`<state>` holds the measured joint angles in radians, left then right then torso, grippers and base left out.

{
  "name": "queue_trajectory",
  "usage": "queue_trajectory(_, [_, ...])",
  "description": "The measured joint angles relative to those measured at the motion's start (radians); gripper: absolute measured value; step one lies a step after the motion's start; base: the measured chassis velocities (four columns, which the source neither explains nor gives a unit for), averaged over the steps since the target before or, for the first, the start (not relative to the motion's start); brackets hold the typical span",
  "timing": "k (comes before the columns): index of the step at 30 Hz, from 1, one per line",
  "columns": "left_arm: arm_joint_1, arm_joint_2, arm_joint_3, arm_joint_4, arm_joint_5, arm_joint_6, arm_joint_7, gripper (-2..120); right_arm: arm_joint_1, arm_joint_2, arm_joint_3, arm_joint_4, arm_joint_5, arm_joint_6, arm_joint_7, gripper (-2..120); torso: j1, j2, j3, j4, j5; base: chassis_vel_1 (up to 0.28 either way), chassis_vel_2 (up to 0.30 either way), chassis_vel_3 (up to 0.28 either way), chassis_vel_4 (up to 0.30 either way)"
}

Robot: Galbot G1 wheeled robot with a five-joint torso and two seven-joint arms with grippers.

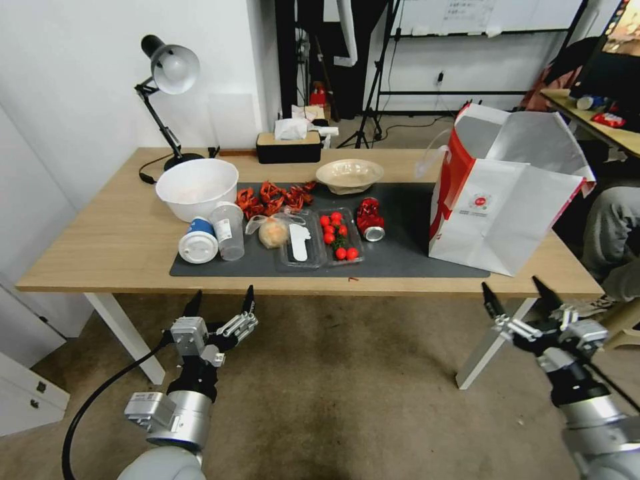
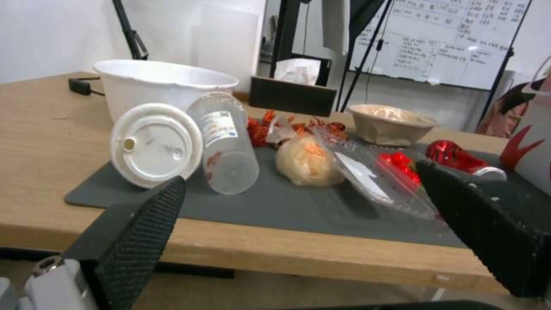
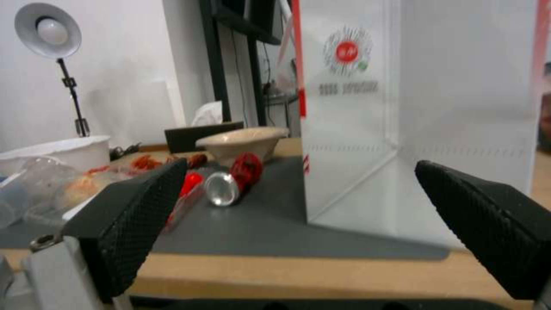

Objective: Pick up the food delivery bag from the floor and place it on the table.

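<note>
The food delivery bag [image 1: 507,193], white with red side gussets and a round red logo, stands upright on the right end of the table [image 1: 100,247], partly on the dark grey mat [image 1: 400,257]. In the right wrist view the food delivery bag [image 3: 413,120] rises just beyond the table edge. My right gripper [image 1: 521,293] hangs open in front of the table edge, below the bag and apart from it. My left gripper [image 1: 221,300] is open too, low before the table's front left part, holding nothing. The floor [image 1: 347,387] is stained beige carpet.
On and around the mat lie a white bowl [image 1: 197,188], a capped cup [image 1: 198,241], a clear cup [image 1: 229,230], red shells [image 1: 273,197], a tomato tray [image 1: 339,237], a red can [image 1: 370,220] and a beige bowl [image 1: 349,175]. A desk lamp [image 1: 167,73] and tissue box [image 1: 289,143] stand behind.
</note>
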<state>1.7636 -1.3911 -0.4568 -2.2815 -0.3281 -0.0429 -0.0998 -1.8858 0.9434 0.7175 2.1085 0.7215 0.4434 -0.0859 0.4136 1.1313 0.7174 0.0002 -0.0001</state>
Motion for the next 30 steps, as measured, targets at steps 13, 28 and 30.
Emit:
queue_trajectory(13, [-0.008,0.002,0.005,0.047,0.032,-0.009,-0.006,100,0.037,0.026,-0.099,-0.023,-0.024,-0.045,0.029,100,0.000,0.000,0.000,-0.0002,0.0000,0.000,0.000,0.000,0.000])
queue_trajectory(28, [-0.013,0.001,0.003,0.074,0.062,-0.036,-0.034,100,0.048,0.016,-0.111,-0.027,-0.018,-0.056,0.031,100,0.000,0.000,0.000,-0.0002,0.0001,0.000,0.000,0.000,0.000])
queue_trajectory(30, [-0.013,0.001,0.003,0.074,0.062,-0.036,-0.034,100,0.048,0.016,-0.111,-0.027,-0.018,-0.056,0.031,100,0.000,0.000,0.000,-0.0002,0.0001,0.000,0.000,0.000,0.000])
